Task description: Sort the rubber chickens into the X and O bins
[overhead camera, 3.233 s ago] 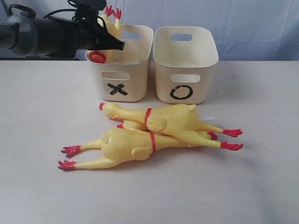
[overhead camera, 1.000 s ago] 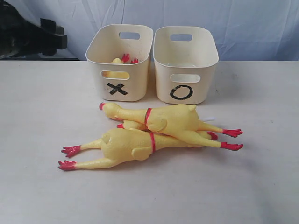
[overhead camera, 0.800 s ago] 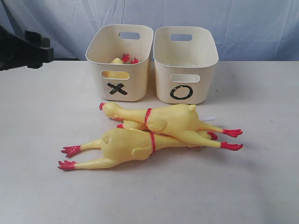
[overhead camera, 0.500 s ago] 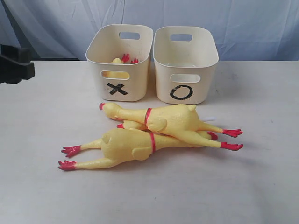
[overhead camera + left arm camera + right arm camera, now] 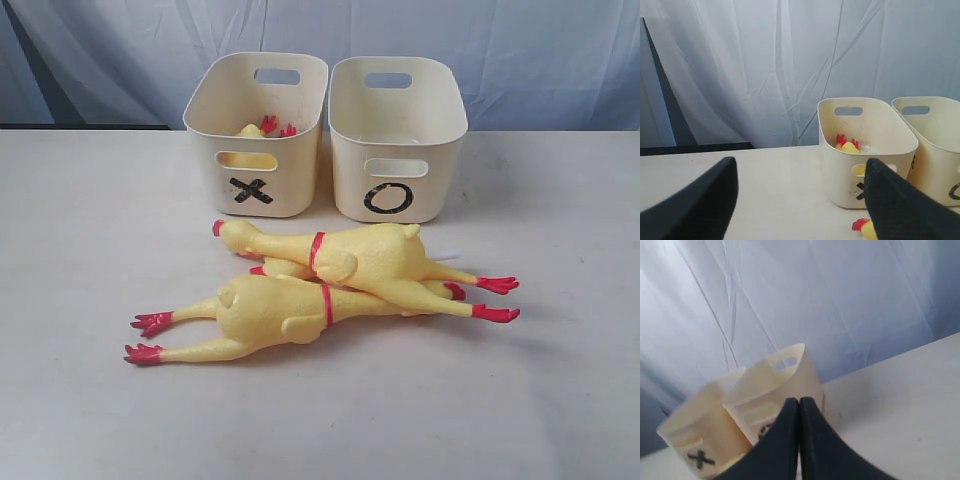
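Two long yellow rubber chickens lie crossed on the table: the upper chicken (image 5: 360, 258) with its head to the left, the lower chicken (image 5: 270, 312) with red feet to the left. A slim small chicken (image 5: 285, 268) peeks out between them, with a whitish tube end (image 5: 448, 253) behind. One more chicken (image 5: 262, 128) rests inside the X bin (image 5: 256, 190); its red feet (image 5: 846, 141) show in the left wrist view. The O bin (image 5: 396, 195) stands to its right. My left gripper (image 5: 800, 170) is open and holds nothing. My right gripper (image 5: 800, 402) is shut and empty. Neither arm shows in the exterior view.
A pale blue cloth backdrop (image 5: 520, 50) hangs behind the bins. A dark post (image 5: 665, 100) stands at the far left edge of the table. The cream tabletop (image 5: 100, 220) stretches around the chickens.
My left arm let the chicken go into the X bin, then drew back to the left and out of the exterior view. The chickens on the table have not moved.
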